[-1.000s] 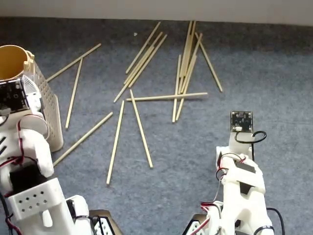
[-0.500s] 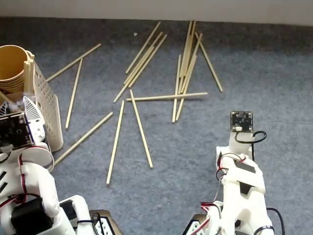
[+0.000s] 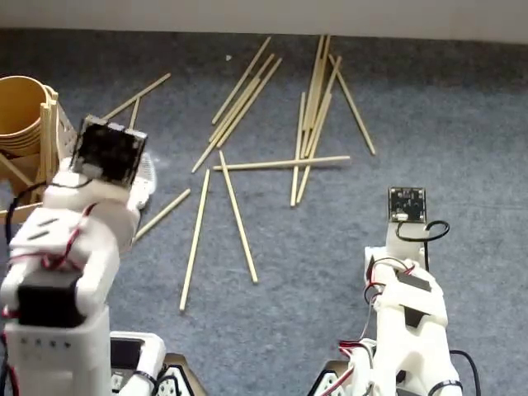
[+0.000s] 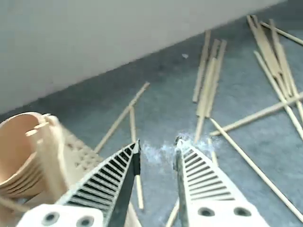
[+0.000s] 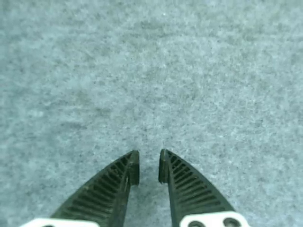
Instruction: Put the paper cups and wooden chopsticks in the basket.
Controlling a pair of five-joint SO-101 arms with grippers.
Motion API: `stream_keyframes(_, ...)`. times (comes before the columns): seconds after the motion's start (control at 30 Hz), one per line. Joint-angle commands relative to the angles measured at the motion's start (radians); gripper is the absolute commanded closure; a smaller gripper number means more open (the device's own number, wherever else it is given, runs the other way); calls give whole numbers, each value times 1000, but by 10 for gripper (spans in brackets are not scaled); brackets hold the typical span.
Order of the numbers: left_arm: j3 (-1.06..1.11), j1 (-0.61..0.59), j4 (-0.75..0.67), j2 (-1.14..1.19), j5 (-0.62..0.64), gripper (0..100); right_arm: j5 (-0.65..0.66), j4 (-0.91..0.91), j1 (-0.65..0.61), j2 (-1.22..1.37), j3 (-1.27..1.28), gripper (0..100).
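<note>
I see my left pincer (image 4: 156, 145) released and empty, hovering just beside the white perforated plastic basket (image 4: 78, 153), which has the stacked tan paper cups (image 4: 19, 142) in it. Pale wooden chopsticks (image 3: 238, 216) lie scattered over the grey carpeted surface (image 3: 462, 124). My right pincer (image 5: 148, 161) hangs slightly parted, gripping nothing, over bare carpet.

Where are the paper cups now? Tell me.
High view: the stacked paper cups stand in the basket at the far left edge, right beside the left pincer.
</note>
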Motion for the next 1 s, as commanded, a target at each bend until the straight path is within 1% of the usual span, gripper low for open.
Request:
stream_keyframes(0.0,-183,125,110,366,49,849,12,-16,-7,-24,-4,918)
stream_keyframes(0.07,-239,128,147,545,115,849,12,-16,-7,-24,-4,918)
stream_keyframes(0.2,-306,104,153,835,164,848,12,-16,-7,-24,-4,918)
stream_keyframes(0.3,-352,101,150,978,192,848,12,-16,-8,-24,-4,918)
stream_keyframes(0.4,-407,107,117,1106,218,848,15,-16,-22,-24,-4,918)
stream_keyframes(0.5,-466,108,92,1214,238,844,52,-16,-24,-24,-2,918)
stream_keyframes(0.57,-509,110,91,1279,276,807,52,-16,-24,-24,-2,918)
stream_keyframes(0.7,-596,111,95,1363,382,684,52,-16,-24,-24,-2,918)
stream_keyframes(0.87,-654,147,97,1432,396,514,52,-16,-24,-22,-2,918)
stream_keyframes(0.9,-659,151,97,1443,396,498,52,-16,-24,-22,-2,918)
stream_keyframes(0.97,-661,162,86,1466,396,504,52,-16,-24,-22,-2,918)
